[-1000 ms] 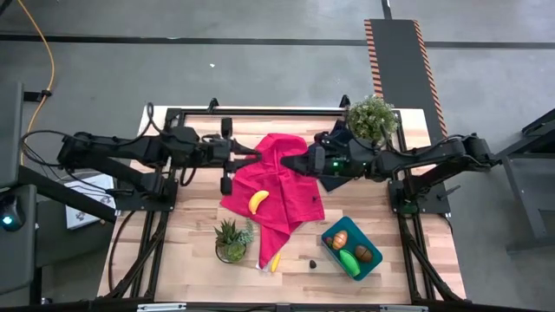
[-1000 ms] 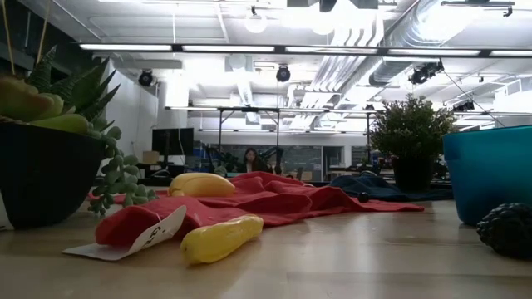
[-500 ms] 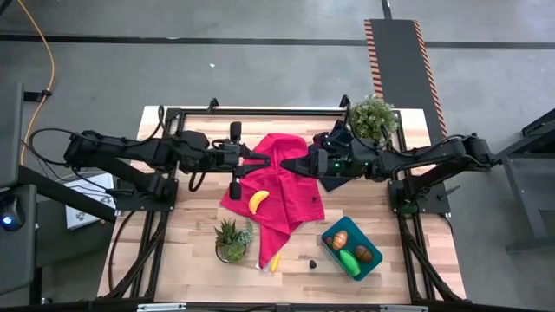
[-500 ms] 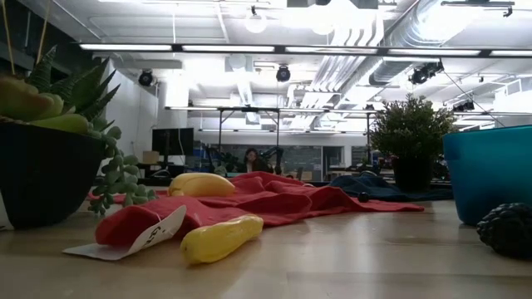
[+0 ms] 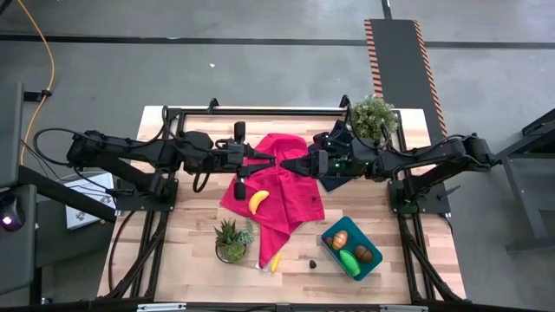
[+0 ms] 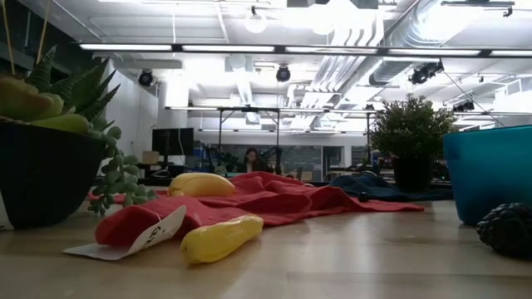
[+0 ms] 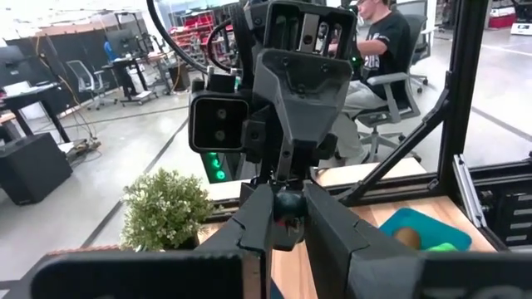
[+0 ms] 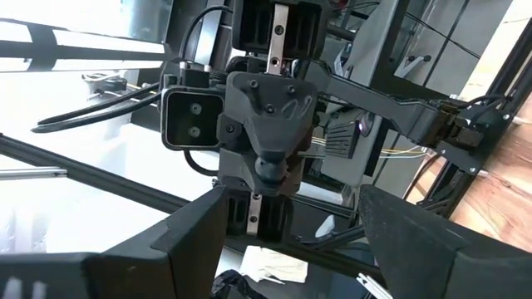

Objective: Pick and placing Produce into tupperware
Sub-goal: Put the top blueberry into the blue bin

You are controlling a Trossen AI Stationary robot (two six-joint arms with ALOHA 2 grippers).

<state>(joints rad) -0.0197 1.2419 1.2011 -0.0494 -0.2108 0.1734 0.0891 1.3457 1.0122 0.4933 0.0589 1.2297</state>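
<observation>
here, left hand [image 5: 267, 159] pinched on small dark piece [image 7: 288, 202], right hand [image 5: 286, 162] open around it

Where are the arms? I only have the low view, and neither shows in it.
Observer: Both reach over the red cloth at mid-table. The left gripper and the right gripper point at each other, tips nearly meeting.
Operator: Is the right one open?
Observer: Yes. Its wrist view shows its fingers spread wide.
Operator: I see only the tub's wall. What is inside?
Observer: The tub holds three pieces: orange, green and brown.
</observation>
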